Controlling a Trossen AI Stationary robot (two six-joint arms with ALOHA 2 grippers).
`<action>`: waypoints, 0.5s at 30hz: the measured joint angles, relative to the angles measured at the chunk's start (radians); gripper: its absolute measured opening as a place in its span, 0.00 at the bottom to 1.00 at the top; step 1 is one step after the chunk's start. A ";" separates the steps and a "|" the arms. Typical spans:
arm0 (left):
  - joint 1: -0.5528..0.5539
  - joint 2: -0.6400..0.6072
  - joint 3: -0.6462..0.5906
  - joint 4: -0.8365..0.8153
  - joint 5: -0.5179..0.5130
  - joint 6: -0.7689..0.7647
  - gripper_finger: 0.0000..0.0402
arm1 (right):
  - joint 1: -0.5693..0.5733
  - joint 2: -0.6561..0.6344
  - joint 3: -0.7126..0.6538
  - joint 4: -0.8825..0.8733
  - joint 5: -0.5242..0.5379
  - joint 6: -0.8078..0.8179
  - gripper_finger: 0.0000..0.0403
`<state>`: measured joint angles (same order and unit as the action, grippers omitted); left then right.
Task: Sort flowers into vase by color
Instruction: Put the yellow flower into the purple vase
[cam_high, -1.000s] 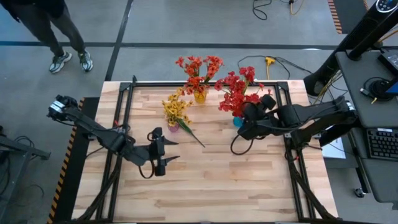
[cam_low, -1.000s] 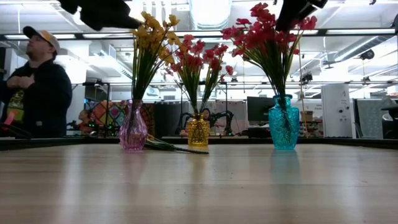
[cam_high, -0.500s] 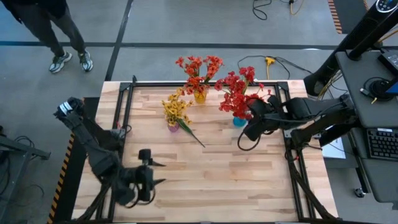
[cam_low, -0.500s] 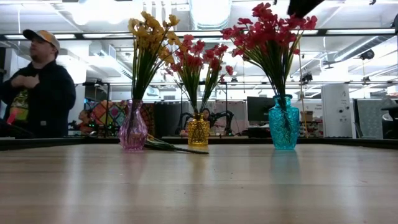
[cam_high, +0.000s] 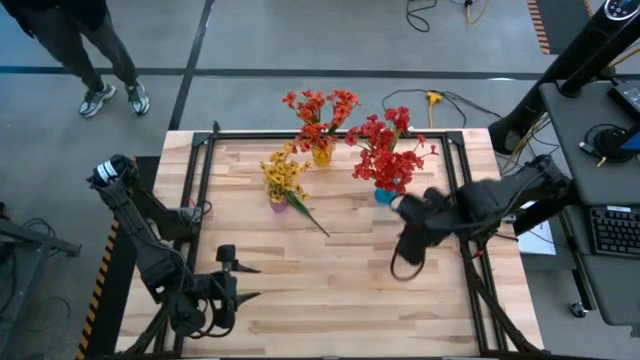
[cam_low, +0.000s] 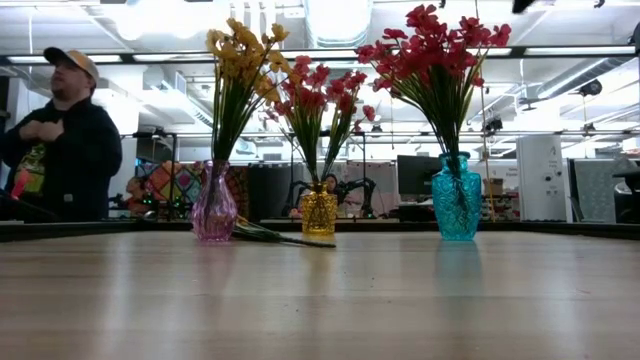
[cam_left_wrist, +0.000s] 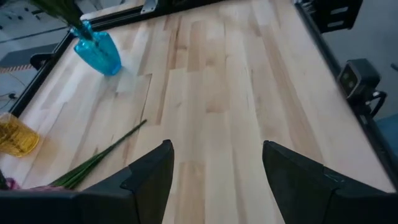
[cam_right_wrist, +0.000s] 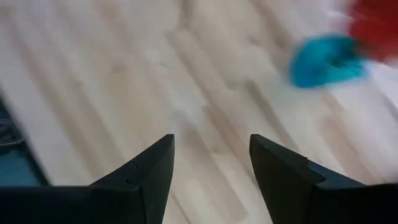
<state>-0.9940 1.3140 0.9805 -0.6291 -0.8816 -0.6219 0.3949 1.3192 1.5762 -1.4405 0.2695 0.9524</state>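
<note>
Low view cuts both arms out almost wholly, yet only it shows the three vases upright in a row with the sprays rising tall above them: yellow flowers (cam_low: 238, 55) in the pink vase (cam_low: 214, 212), orange-red flowers (cam_low: 315, 92) in the amber vase (cam_low: 319, 211), red flowers (cam_low: 437, 55) in the teal vase (cam_low: 457, 199). A person (cam_low: 62, 140) stands behind the table's far edge. One green stem (cam_low: 283, 237) lies flat beside the pink vase — from above, its long axis runs diagonally from that vase toward the table's middle, and its blossom end is hidden by the yellow cluster. High view places the left gripper (cam_high: 243, 281) near the table's (cam_high: 340, 300) front left, well apart from the vases, fingers spread and empty. The right gripper (cam_high: 404, 262) hangs just in front of the teal vase; its wrist picture is smeared, but the two fingers stand apart — nothing between them.
</note>
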 joint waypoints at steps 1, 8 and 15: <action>0.000 -0.002 -0.001 0.013 0.000 0.012 0.57 | 0.016 0.014 -0.003 0.041 0.000 -0.025 0.50; 0.002 -0.006 -0.001 0.078 0.000 0.109 0.57 | 0.039 0.171 -0.009 0.380 0.039 -0.356 0.50; 0.004 -0.007 -0.008 0.075 -0.001 0.116 0.57 | -0.063 0.354 -0.009 0.591 0.042 -0.561 0.50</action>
<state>-0.9901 1.3071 0.9722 -0.5542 -0.8822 -0.5056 0.3323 1.6729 1.5677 -0.8491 0.3113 0.3916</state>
